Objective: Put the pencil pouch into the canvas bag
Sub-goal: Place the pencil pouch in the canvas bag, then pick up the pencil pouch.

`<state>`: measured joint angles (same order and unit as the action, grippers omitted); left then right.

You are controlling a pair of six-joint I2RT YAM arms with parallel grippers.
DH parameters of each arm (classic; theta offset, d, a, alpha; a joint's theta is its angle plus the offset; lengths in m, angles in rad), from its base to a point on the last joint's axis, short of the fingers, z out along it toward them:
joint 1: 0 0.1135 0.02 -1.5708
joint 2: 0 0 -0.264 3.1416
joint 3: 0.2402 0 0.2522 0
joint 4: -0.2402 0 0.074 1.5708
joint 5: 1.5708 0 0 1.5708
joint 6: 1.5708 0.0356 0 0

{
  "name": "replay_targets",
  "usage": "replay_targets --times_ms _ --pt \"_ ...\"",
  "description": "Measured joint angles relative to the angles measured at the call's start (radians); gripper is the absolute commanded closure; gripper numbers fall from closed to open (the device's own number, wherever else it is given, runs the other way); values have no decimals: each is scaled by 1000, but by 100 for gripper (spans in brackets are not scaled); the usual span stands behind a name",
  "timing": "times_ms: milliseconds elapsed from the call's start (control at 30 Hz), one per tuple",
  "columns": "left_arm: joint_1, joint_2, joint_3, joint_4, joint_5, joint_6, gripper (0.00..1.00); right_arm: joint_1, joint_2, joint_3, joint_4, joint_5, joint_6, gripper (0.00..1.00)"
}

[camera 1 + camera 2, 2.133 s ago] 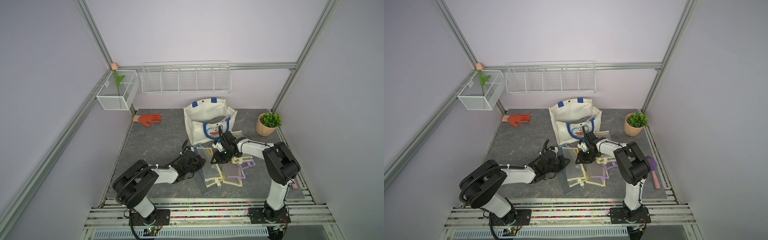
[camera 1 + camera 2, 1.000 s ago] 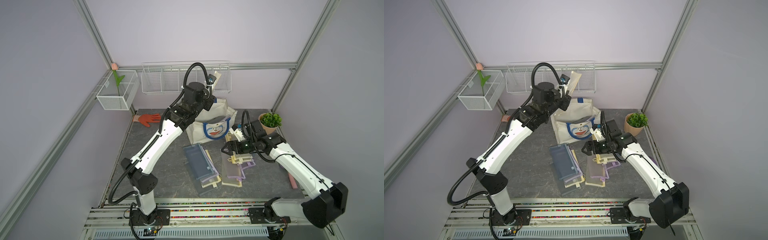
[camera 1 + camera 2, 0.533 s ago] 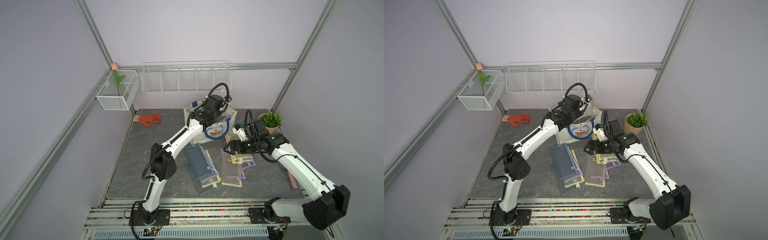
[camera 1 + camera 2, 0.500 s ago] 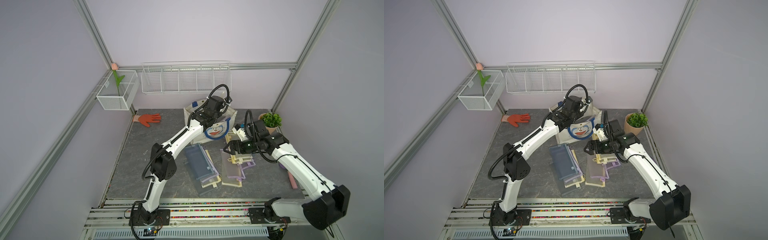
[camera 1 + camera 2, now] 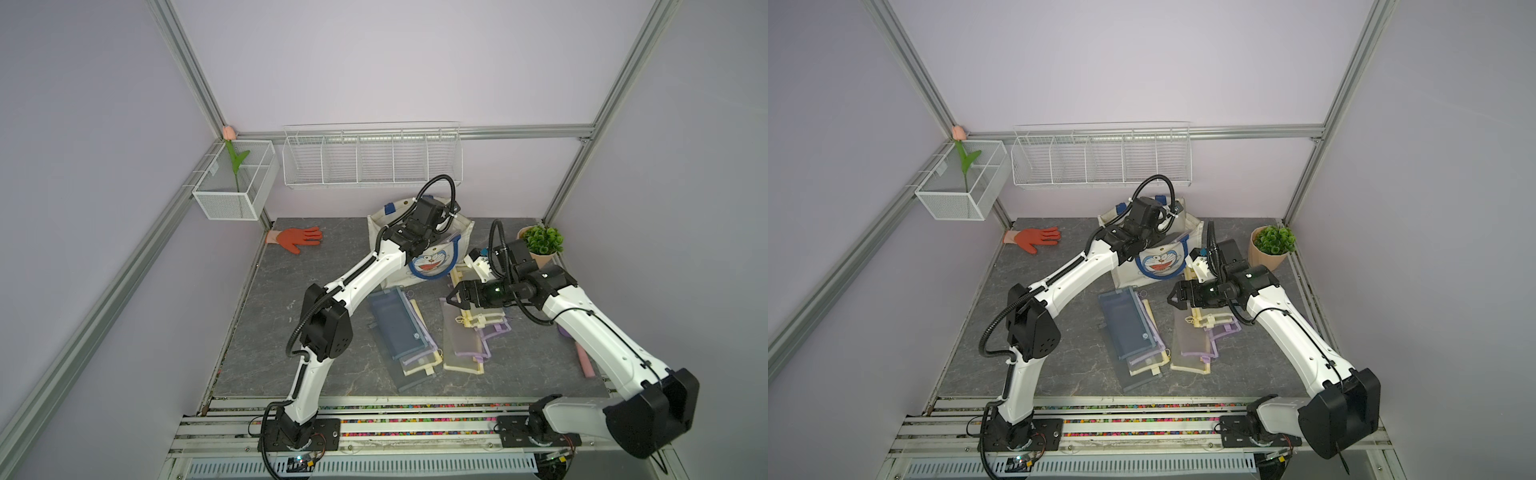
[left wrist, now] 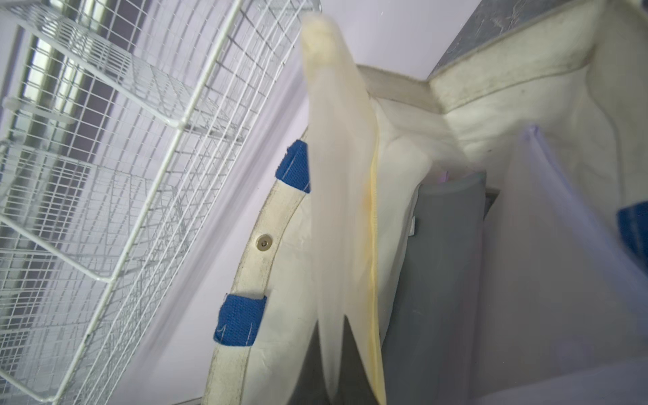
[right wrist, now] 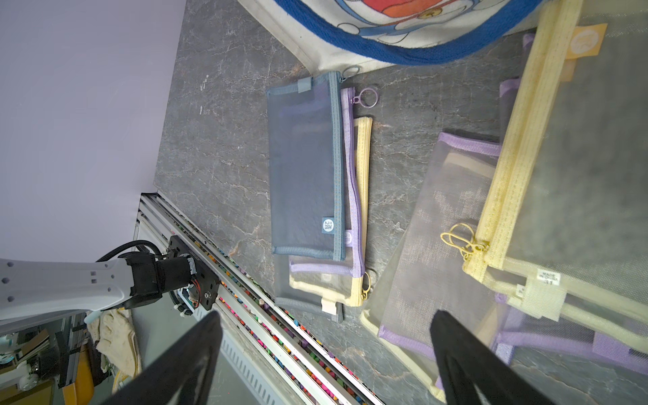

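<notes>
Nearly done — the cream pencil pouch (image 6: 342,196) hangs inside the canvas bag (image 5: 465,233) at the left hand (image 5: 438,227), pinched or freed I cannot tell — right hand (image 5: 451,300) spread above other pouches (image 5: 399,328) on the bench (image 5: 291,299).

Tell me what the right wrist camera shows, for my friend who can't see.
The open black right gripper hovers over a grey marbled tabletop strewn with mesh zip pouches. A blue-grey mesh pouch tops one stack, beside a pile of yellow- and purple-trimmed mesh pouches. The blue-handled cream canvas bag peeks in beyond them.
</notes>
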<state>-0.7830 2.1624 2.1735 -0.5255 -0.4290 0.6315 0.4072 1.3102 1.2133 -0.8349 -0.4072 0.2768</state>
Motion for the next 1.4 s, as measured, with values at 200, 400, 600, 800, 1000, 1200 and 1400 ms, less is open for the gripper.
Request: replay_targets --times_ms 200,400,600,800,1000,1200,1400 --pt "-8 10 102 -87 37 -64 71 -3 0 1 -10 3 -1 5" --pt "-36 0 101 -169 33 -126 66 -8 0 9 -16 11 -5 5" --pt "-64 -222 -93 -207 72 -344 41 -8 -1 8 -13 10 -4 5" --pt "-74 -699 -602 -93 202 -695 17 8 9 -21 8 -8 -4 3" --pt "-54 -981 -1075 60 367 -1123 16 71 122 -25 76 -55 -4 0" --pt "71 -1088 -1487 222 468 -1437 21 136 307 -27 184 -110 -3 9" --pt "189 -1124 -1649 375 509 -1571 21 202 476 -9 256 -140 -4 15"
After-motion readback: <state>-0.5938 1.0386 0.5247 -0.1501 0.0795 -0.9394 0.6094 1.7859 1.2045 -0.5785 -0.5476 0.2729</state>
